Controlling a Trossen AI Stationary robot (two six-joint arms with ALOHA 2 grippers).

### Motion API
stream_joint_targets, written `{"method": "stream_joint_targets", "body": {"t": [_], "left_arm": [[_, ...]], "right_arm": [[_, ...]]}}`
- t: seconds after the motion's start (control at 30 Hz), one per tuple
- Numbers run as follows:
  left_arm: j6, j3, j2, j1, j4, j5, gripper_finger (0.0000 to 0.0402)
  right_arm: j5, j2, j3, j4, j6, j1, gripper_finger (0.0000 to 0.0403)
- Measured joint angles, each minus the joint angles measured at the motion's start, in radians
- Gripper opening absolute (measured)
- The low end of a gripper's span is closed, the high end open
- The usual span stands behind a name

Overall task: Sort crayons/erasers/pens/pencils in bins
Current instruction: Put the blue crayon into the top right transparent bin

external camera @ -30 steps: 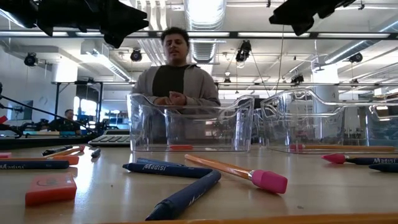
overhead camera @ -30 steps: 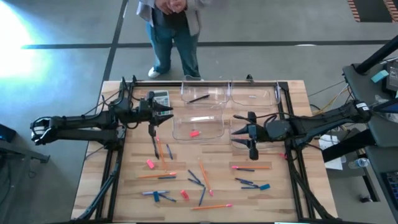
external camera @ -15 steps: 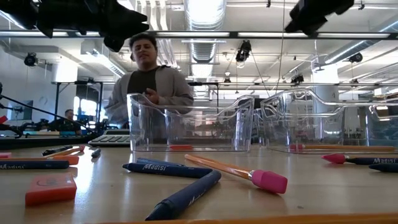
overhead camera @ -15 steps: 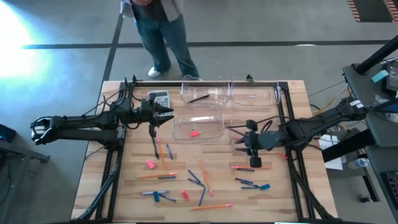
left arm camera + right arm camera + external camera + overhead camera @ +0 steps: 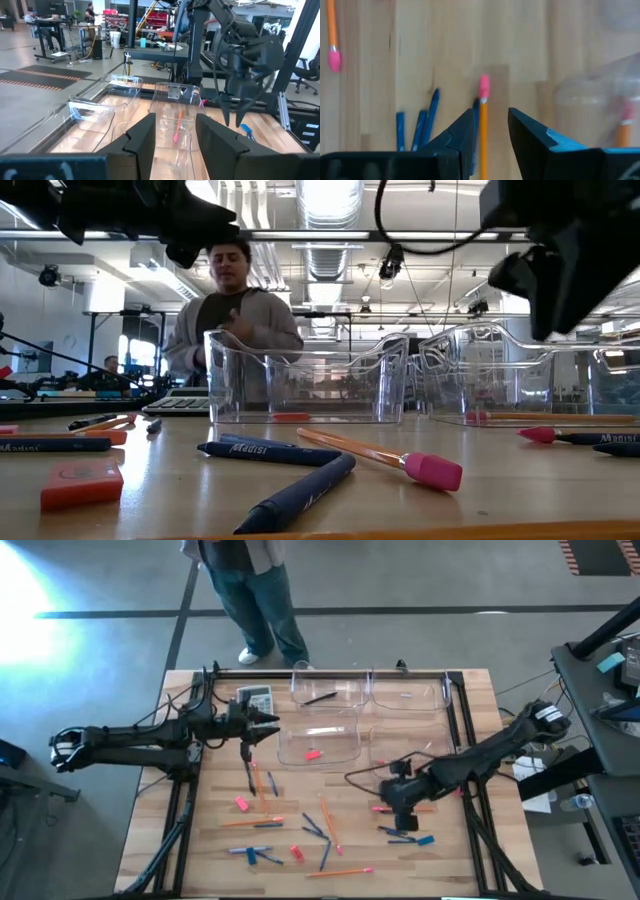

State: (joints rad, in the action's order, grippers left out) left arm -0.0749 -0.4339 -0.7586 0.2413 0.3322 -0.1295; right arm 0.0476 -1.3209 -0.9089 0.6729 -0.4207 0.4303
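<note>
My right gripper hangs open above the table with its fingers tipped down. Between them, in the right wrist view, an orange pencil with a pink end lies flat on the wood; nothing touches it. My left gripper stays open and level by the calculator, holding nothing. Four clear bins stand at the far middle. One holds a pink eraser and another a pencil. More pencils, pink erasers and a light blue eraser lie loose on the table.
Dark blue sticks lie beside the pencil under my right gripper, and more lie near the front edge. A dark stick is in the far left bin. A person stands beyond the far edge.
My right gripper has moved from above the near right bin toward the table's near edge and down. Its fingers have tipped from nearly level to pointing steeply down over the pencil. The person beyond the far edge has stepped toward the left.
</note>
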Motion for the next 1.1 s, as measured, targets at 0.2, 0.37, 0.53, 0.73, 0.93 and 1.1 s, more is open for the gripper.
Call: {"method": "stream_joint_targets", "body": {"t": [0.2, 0.37, 0.53, 0.73, 0.93, 1.1], "left_arm": [[-0.001, 0.005, 0.0, 0.0, 0.0, 0.0, 0.0128], [0.0, 0.005, 0.0, 0.0, 0.0, 0.0, 0.0128], [0.0, 0.008, 0.0, 0.0, 0.0, 0.001, 0.0128], [0.0, 0.013, -0.001, 0.0, 0.0, 0.005, 0.0128], [0.0, 0.013, -0.01, 0.0, 0.001, 0.005, 0.0128], [0.002, 0.013, -0.022, 0.0, 0.006, 0.005, 0.0128]], "right_arm": [[-0.059, -0.062, -0.004, -0.005, -0.063, 0.031, 0.0109], [-0.052, -0.089, -0.004, -0.012, -0.085, 0.046, 0.0109], [-0.053, -0.114, -0.004, -0.013, -0.103, 0.046, 0.0109], [-0.056, -0.116, -0.004, -0.018, -0.121, 0.046, 0.011], [-0.055, -0.121, -0.004, -0.019, -0.13, 0.046, 0.0141], [-0.041, -0.121, -0.003, -0.021, -0.13, 0.047, 0.0178]]}}
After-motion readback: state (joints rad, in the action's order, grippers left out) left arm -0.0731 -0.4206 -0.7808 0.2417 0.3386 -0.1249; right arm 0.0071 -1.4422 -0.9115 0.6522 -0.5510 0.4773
